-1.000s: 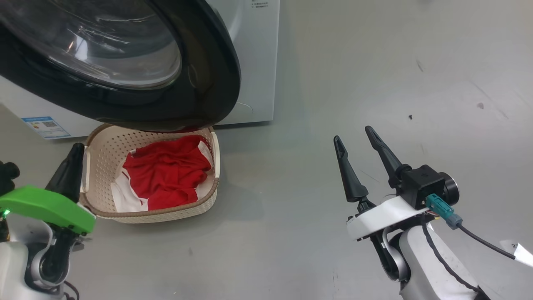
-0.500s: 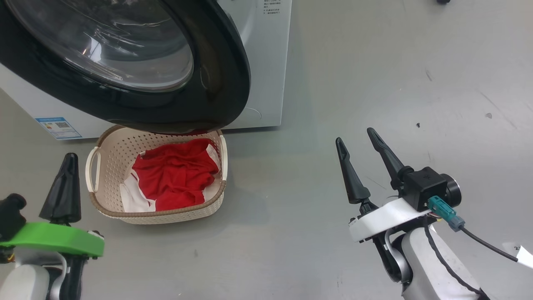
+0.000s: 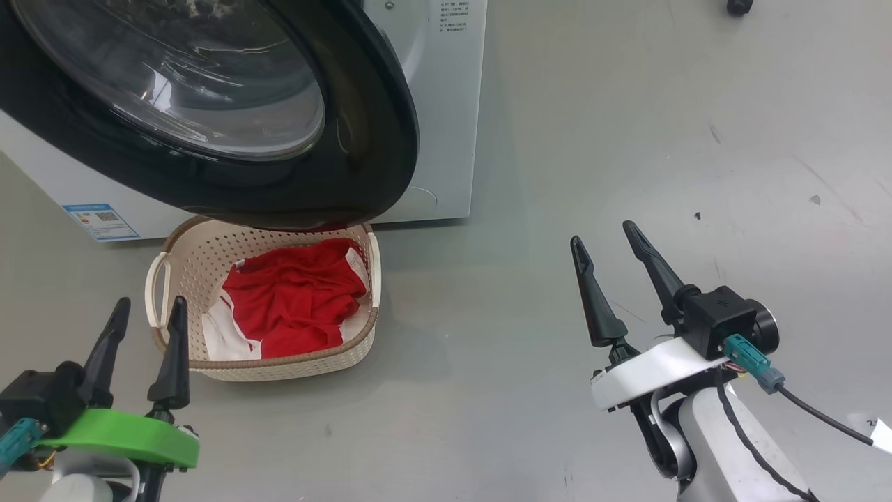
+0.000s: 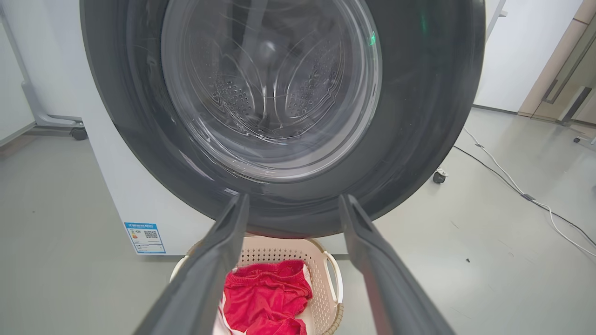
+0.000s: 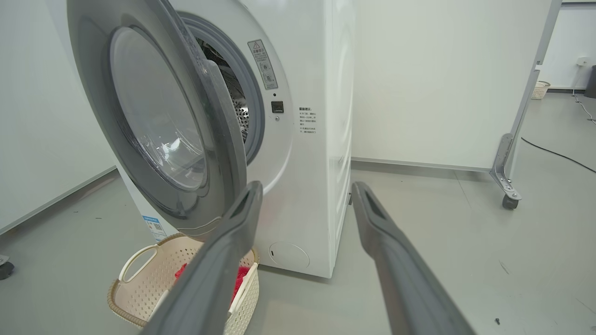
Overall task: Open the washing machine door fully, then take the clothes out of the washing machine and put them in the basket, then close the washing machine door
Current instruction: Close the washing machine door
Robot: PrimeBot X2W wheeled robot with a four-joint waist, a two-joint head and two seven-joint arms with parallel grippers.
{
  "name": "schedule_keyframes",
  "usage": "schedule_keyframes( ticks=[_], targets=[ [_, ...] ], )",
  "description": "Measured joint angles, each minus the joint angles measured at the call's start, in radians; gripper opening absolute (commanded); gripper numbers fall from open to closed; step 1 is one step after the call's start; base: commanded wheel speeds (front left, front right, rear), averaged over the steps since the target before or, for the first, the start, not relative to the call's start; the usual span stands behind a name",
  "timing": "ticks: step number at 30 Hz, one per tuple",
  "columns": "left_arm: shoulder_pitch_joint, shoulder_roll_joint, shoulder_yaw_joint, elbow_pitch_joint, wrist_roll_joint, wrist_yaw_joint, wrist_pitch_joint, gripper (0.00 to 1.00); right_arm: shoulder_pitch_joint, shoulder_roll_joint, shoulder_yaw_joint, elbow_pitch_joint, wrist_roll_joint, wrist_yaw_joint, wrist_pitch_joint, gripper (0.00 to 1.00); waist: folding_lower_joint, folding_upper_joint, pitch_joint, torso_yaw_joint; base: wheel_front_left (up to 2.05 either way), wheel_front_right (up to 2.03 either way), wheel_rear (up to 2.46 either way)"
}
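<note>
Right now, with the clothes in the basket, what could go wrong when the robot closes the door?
1. The left claw is open close to the handle of the basket. As it rises toward the washing machine door, a finger may hook the handle and drag the basket.
2. The door's glossy rim overhangs the basket's back edge, so a low push might strike the basket.
3. The rim is curved and smooth, so a finger may slip off.

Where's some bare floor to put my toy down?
Bare floor lies between the basket and the right gripper, and right of the washing machine. Crowded: under the door, where the basket of clothes sits by the left gripper.
</note>
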Motion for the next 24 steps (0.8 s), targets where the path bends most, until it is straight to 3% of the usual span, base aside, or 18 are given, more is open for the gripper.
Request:
schedule_keyframes(
  ticks=[24],
  targets=[
    [0.012, -0.049, 0.047, 0.003, 0.064, 0.0, -0.009, 1.0, 0.024, 0.003, -0.016, 0.0, -0.009, 0.017, 0.0, 1.0, 0.0, 0.0, -0.023, 0.006, 0.0, 0.0, 0.0]
  ],
)
